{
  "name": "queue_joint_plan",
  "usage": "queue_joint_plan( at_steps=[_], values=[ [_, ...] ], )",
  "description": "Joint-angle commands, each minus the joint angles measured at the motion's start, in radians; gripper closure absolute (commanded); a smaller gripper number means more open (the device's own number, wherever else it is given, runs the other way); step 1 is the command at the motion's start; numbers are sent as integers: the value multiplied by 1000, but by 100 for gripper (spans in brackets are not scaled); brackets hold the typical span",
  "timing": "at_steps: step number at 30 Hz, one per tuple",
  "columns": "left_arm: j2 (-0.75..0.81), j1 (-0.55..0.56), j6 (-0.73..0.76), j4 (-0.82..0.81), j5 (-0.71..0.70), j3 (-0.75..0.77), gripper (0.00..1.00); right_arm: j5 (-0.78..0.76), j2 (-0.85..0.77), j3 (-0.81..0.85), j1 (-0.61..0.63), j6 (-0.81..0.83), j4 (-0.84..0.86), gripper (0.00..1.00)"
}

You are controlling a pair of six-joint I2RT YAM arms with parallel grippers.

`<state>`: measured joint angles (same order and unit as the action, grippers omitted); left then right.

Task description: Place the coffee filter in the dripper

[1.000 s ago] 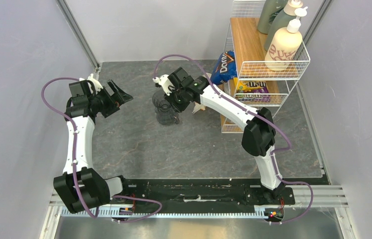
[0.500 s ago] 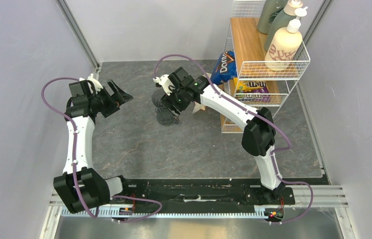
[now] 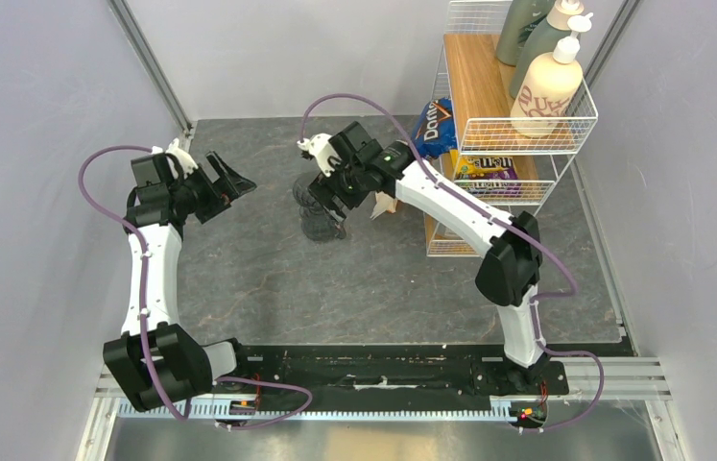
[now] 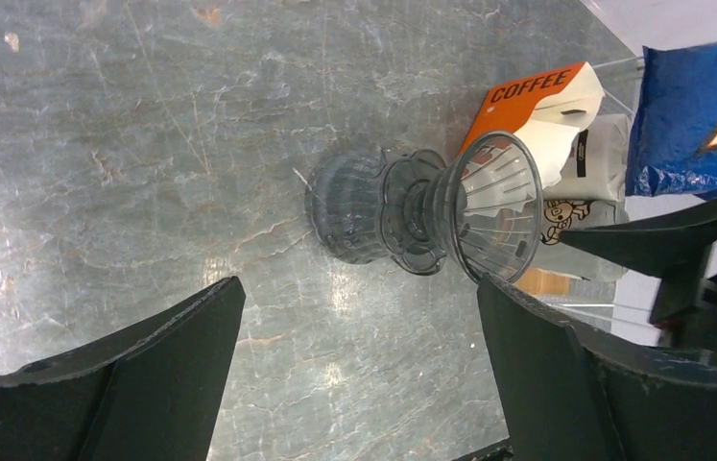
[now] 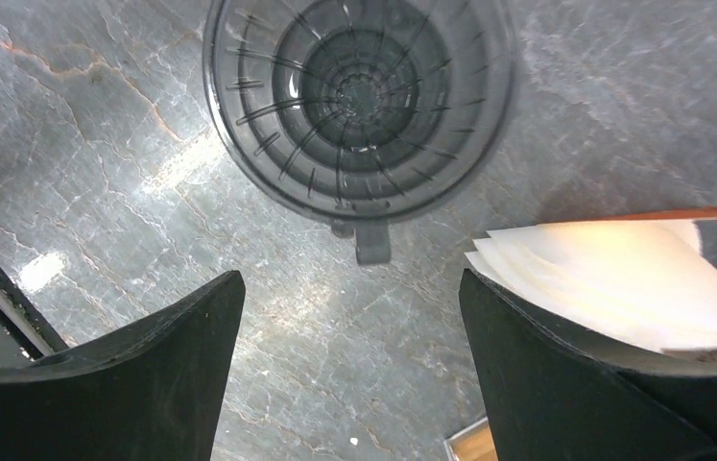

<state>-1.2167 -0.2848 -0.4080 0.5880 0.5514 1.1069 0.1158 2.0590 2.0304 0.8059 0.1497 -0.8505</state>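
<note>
Grey marble tabletop (image 3: 268,279): orange packet (image 4: 537,88) reads "COFFEE", blue bag (image 3: 431,130) "Doritos". Left gripper (image 4: 359,288) wide open, empty. Right gripper (image 5: 349,283) spread wide over dripper (image 5: 359,101), holding nothing.

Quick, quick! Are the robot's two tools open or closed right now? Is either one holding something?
Left tool: open, holding nothing.
Right tool: open, holding nothing.
</note>
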Motion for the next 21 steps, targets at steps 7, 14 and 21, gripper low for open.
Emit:
queue_joint_plan(
  at_steps=[7,14,21],
  values=[
    [-43,71,215,-174,148,143,15,33,-320,-44,4,55,-37,11],
    [-167,267,330,-163,94,260,26,103,-456,44,61,191,-128,11],
    [-291,468,329,-253,37,307,39,34,-481,243,97,183,-157,10]
  ],
)
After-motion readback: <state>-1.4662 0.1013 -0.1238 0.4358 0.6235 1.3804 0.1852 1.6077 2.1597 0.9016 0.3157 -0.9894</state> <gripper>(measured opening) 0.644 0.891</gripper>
